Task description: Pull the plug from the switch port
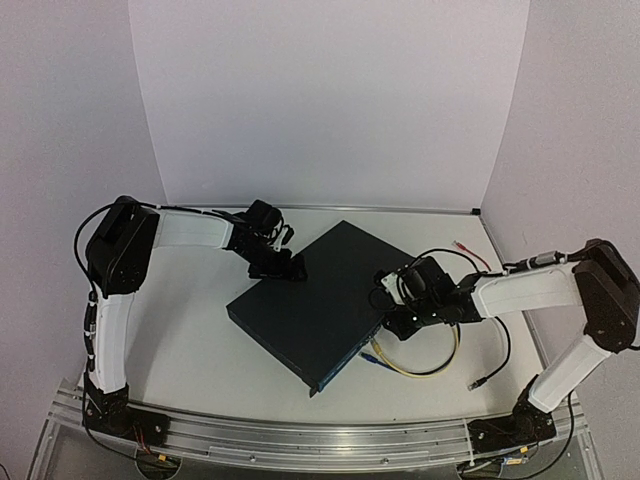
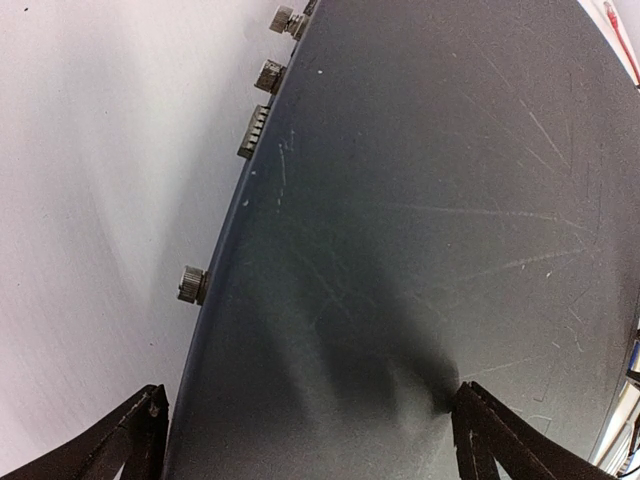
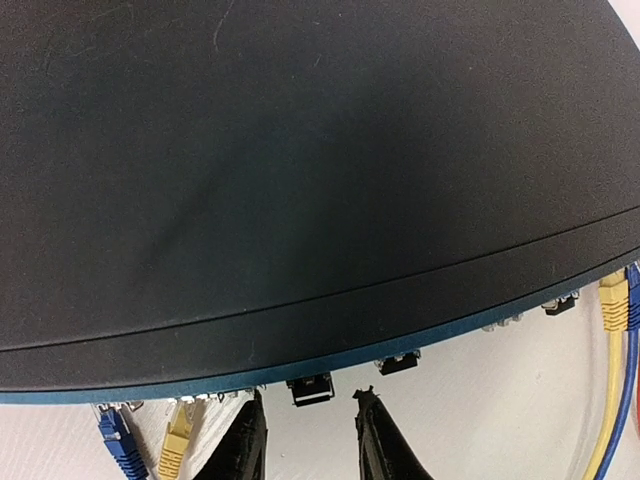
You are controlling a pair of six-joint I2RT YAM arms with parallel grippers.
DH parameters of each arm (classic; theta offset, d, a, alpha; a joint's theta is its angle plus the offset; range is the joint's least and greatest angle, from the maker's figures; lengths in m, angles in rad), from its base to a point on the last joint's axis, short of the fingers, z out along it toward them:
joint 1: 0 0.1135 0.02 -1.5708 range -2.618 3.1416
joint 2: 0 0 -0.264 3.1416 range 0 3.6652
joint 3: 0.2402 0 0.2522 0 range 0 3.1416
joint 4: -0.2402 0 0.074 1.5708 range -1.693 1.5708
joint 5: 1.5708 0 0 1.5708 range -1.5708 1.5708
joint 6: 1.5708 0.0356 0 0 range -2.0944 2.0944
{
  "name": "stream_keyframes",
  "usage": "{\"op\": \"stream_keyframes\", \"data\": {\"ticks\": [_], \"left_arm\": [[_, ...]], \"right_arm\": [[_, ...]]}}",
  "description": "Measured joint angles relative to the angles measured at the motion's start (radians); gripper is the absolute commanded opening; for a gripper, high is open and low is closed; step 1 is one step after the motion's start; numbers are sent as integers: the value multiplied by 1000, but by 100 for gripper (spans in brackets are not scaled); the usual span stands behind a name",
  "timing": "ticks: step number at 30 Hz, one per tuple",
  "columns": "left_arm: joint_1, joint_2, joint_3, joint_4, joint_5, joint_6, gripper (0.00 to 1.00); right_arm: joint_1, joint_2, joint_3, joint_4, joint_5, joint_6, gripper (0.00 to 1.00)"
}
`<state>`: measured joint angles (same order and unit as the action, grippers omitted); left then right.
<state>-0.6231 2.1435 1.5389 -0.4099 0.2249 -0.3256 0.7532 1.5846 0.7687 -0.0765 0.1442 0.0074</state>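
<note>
1. the switch [image 1: 318,302] lies flat at the middle of the table [image 1: 190,330] in the top view, turned at an angle. one corner points to the upper middle and another to the lower middle of the frame.
2. its port face runs along the lower right edge. a yellow cable [image 1: 428,368] loops on the table just beside that edge, and a blue plug [image 1: 372,360] lies near it.
3. the left gripper [image 1: 276,262] sits at the switch's upper left edge. in the left wrist view it [image 2: 310,440] is spread wide. one finger [image 2: 135,440] is at the lower left over the switch's edge, the other at the lower right over the scratched dark lid [image 2: 420,220]. nothing is pinched between them.
4. along that edge in the left wrist view stand knurled screws [image 2: 192,285], left of centre and at the upper middle.
5. the right gripper [image 1: 396,316] is at the port face, right of centre in the top view.
6. in the right wrist view the right gripper [image 3: 312,440] points up at the row of ports from the bottom middle. its fingers [image 3: 245,445] are a little apart and clamp nothing.
7. a small dark piece [image 3: 310,388] juts from the port row just above that gap, clear of both tips. i cannot tell whether it is a plug.
8. a blue plug [image 3: 118,445] and a yellow plug [image 3: 177,440] hang at the lower left of that view.
</note>
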Motion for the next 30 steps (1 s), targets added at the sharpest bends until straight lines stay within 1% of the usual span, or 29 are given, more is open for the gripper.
{"op": "stream_keyframes", "data": {"ticks": [3, 25, 30], "left_arm": [[0, 2, 3, -2, 0, 0, 97], [0, 19, 27, 2, -1, 1, 97], [0, 23, 32, 2, -1, 3, 97]], "right_arm": [[0, 12, 7, 0, 4, -14, 25], [0, 61, 17, 29, 13, -41, 20], [-1, 74, 23, 30, 12, -54, 14]]}}
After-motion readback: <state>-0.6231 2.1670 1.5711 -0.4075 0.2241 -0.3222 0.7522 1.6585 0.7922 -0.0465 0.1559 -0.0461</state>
